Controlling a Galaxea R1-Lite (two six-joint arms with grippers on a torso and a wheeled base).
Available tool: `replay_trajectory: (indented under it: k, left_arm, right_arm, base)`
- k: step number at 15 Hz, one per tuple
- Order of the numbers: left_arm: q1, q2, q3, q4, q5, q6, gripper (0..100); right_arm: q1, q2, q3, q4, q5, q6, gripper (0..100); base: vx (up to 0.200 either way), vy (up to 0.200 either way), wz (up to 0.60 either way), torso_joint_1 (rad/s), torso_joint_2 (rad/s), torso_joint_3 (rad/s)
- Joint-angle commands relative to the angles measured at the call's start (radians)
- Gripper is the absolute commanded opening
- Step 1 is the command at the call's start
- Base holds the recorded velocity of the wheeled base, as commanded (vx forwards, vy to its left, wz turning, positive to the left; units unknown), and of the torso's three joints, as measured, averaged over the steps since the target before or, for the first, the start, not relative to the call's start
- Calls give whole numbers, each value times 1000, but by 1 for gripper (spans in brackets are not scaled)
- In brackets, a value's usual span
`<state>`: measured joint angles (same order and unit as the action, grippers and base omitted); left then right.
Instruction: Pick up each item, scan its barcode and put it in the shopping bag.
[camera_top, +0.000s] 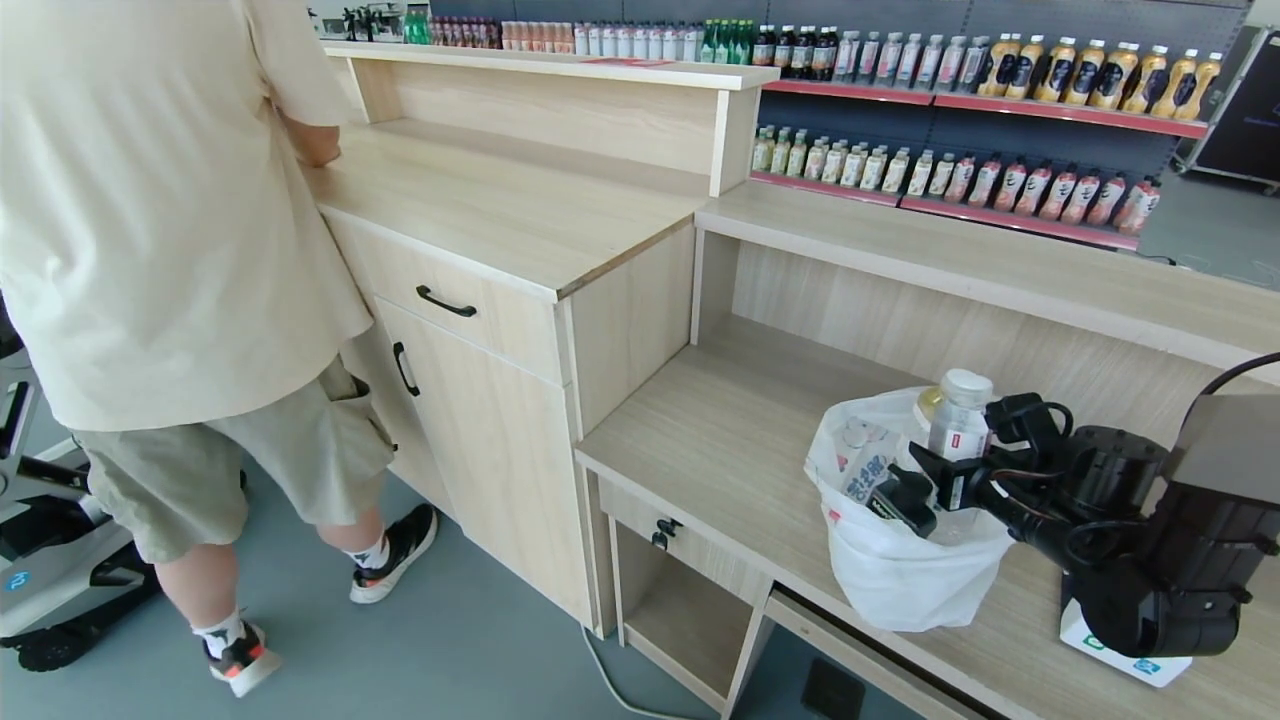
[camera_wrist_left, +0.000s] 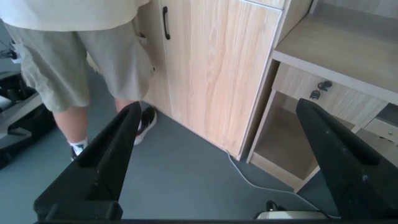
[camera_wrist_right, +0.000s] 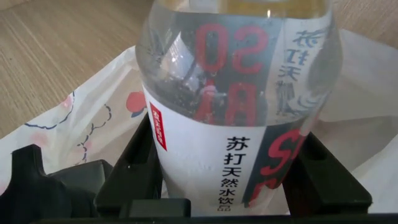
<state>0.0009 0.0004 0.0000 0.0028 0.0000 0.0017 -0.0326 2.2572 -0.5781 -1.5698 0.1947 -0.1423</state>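
A clear soda water bottle (camera_top: 958, 420) with a white cap and white label stands upright over the mouth of the white shopping bag (camera_top: 900, 560) on the lower counter. My right gripper (camera_top: 945, 480) is shut on the bottle's body (camera_wrist_right: 239, 124), its black fingers (camera_wrist_right: 134, 168) pressed on both sides, with the bag (camera_wrist_right: 74, 118) just beneath. Another item with blue print (camera_top: 868, 470) lies inside the bag. My left gripper (camera_wrist_left: 217, 162) hangs open over the grey floor beside the cabinet, with nothing between its fingers (camera_wrist_left: 99, 162).
A person in a beige shirt (camera_top: 150, 200) stands at the tall cabinet (camera_top: 500, 300) on the left. A white scanner base (camera_top: 1120, 650) sits on the counter (camera_top: 720, 450) under my right arm. Shelves of bottles (camera_top: 950, 170) line the back wall.
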Motion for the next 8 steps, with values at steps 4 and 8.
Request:
replay_trajectory:
  k: [4,8]
  left_arm:
    - [1,0,0,0,0,0,100]
    - [1,0,0,0,0,0,100]
  right_arm:
    - [10,25,0,-1,0,-3,0]
    - [16,44,3,-1,2,-11,0]
  base:
    - [0,0,0,0,0,0]
    - [0,0,0,0,0,0]
